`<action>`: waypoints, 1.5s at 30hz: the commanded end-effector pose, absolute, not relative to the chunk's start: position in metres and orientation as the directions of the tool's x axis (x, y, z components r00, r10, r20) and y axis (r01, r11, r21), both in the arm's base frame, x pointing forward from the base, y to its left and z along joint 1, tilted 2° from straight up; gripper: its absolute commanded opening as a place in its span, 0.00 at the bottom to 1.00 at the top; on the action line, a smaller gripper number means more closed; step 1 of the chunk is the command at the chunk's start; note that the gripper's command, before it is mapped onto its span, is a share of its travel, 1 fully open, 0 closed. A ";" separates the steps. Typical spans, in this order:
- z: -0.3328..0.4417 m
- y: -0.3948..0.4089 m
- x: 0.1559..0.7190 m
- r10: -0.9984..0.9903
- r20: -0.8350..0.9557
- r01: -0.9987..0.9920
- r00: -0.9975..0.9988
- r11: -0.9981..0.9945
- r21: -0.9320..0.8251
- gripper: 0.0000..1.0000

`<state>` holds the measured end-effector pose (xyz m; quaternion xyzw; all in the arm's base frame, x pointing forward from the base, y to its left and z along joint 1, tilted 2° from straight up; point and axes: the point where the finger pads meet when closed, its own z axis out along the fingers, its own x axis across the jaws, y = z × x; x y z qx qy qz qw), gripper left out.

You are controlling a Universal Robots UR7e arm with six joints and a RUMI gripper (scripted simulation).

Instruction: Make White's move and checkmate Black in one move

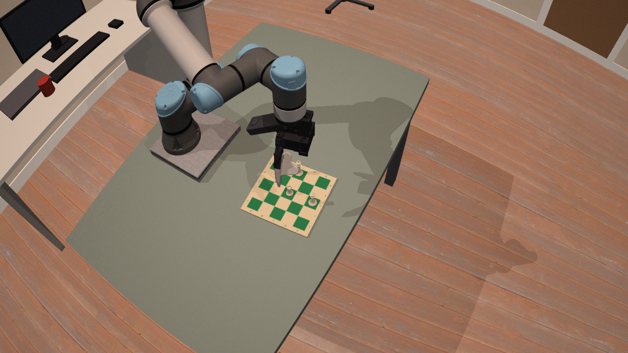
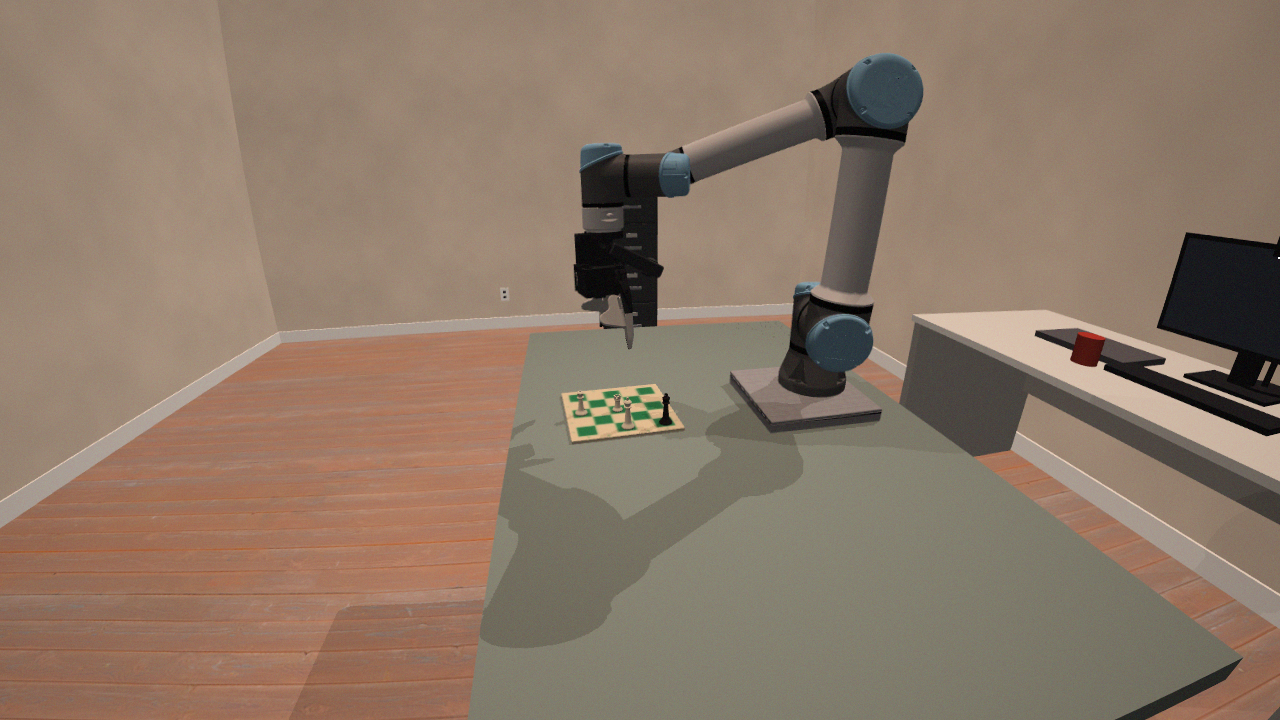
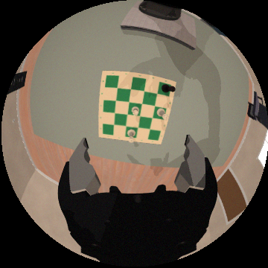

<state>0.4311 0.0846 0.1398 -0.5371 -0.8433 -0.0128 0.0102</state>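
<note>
A small green-and-cream chessboard (image 1: 277,214) (image 2: 586,431) (image 3: 110,106) lies on the grey table. A black king (image 2: 665,409) (image 3: 169,88) stands upright on the corner square nearest the robot base; the gripper hides it in the top view. Three white pieces stand upright: one (image 1: 298,165) (image 2: 628,414) (image 3: 161,112) on the king's edge row, one (image 1: 289,190) (image 2: 616,401) (image 3: 135,110) mid-board, one (image 1: 312,199) (image 2: 581,402) (image 3: 130,132) on the edge farthest from the base. My gripper (image 1: 283,170) (image 2: 626,329) (image 3: 136,137) is open and empty. It hangs high above the board and points down.
The robot's base plate (image 1: 206,158) (image 2: 805,411) sits on the table (image 1: 175,263) beside the board. The board lies near the table's long edge. A desk with a monitor, keyboard and red cup (image 1: 45,85) (image 2: 1088,348) stands off to the side.
</note>
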 end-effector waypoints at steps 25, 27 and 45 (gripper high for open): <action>0.141 0.086 0.431 0.908 0.022 0.909 -0.418 0.417 0.020 1.00; 0.141 0.086 0.431 0.911 0.022 0.912 -0.411 0.411 0.020 1.00; 0.139 0.088 0.430 0.958 0.024 0.958 -0.286 0.286 0.017 1.00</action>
